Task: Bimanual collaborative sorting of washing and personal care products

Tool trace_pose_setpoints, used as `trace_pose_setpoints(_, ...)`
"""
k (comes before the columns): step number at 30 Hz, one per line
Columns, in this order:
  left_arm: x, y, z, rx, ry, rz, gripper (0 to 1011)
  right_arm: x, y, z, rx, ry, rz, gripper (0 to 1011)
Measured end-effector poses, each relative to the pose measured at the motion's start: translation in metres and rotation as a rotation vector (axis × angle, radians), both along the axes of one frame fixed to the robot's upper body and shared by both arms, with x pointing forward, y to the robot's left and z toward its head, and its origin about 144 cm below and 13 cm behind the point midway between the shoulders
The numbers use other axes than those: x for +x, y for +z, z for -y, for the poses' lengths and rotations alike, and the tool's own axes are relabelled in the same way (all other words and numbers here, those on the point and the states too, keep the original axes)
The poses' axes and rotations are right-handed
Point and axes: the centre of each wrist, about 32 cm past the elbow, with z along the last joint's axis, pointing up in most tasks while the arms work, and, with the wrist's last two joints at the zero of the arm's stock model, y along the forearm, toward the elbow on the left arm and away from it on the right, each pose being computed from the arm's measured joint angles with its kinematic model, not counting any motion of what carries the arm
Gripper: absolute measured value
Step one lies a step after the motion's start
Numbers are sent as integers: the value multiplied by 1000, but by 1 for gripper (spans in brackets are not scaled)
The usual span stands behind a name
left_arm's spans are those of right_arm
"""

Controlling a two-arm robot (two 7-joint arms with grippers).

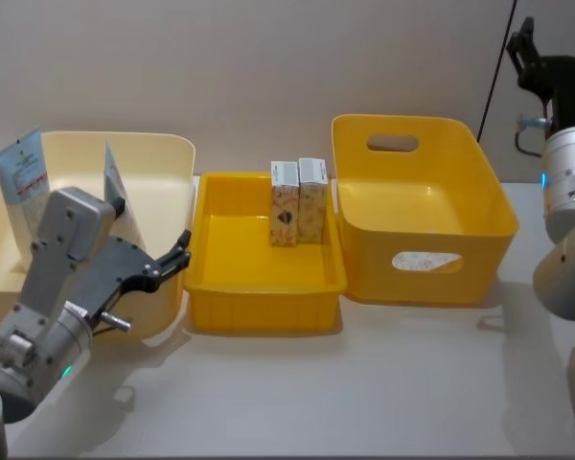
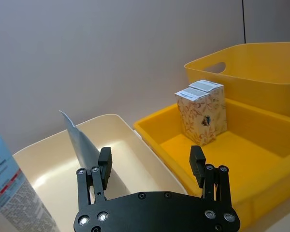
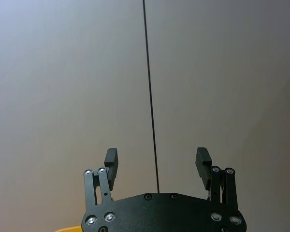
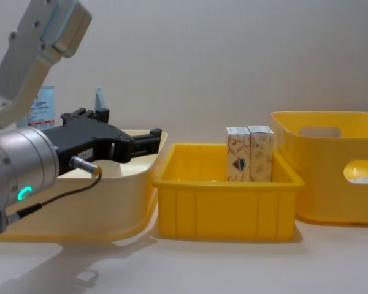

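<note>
Two white-beige cartons (image 1: 285, 202) (image 1: 312, 198) with orange pattern stand upright side by side at the back of the shallow yellow tray (image 1: 259, 307); they also show as cartons (image 2: 195, 116) (image 4: 238, 154). Two light-blue and white squeeze tubes (image 1: 19, 182) (image 1: 113, 180) lean in the cream bin (image 1: 158, 153). My left gripper (image 1: 177, 254) hovers open and empty over the cream bin's right rim, pointing toward the tray; its fingers (image 2: 105, 166) stand wide apart, with the nearer tube (image 2: 82, 145) just beyond them. My right gripper (image 3: 157, 164) is raised high at the far right (image 1: 527, 43), open, facing the wall.
A deep yellow bin (image 1: 426, 206) with handle cut-outs stands right of the tray, touching it. The three containers form a row across the white table (image 1: 364, 383). Bare table lies in front of them.
</note>
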Motion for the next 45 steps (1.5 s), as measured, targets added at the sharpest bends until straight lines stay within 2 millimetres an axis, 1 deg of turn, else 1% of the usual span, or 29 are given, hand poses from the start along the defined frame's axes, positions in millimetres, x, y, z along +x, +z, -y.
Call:
trace_pose_setpoints(7,2,7,-3,0,40,8,1003,-1,6,1,13,-6,34,1001)
trace_pose_setpoints(13,2,11,-5,-43,70,24,1003,-1,8,1,21,-9,52,1001)
trace_pose_setpoints(22,2,11,-8,-136,68,36,1003,-2,11,2,26,-12,67,1001)
trace_pose_setpoints(29,6,8,-13,-218,48,6,1003,-2,11,2,28,-14,73,1001)
trace_pose_setpoints(37,20,3,-20,-280,19,-39,1003,-2,12,2,29,-14,76,1001)
trace_pose_setpoints(45,34,1,-25,-303,14,-65,1003,-2,12,2,30,-14,78,1001)
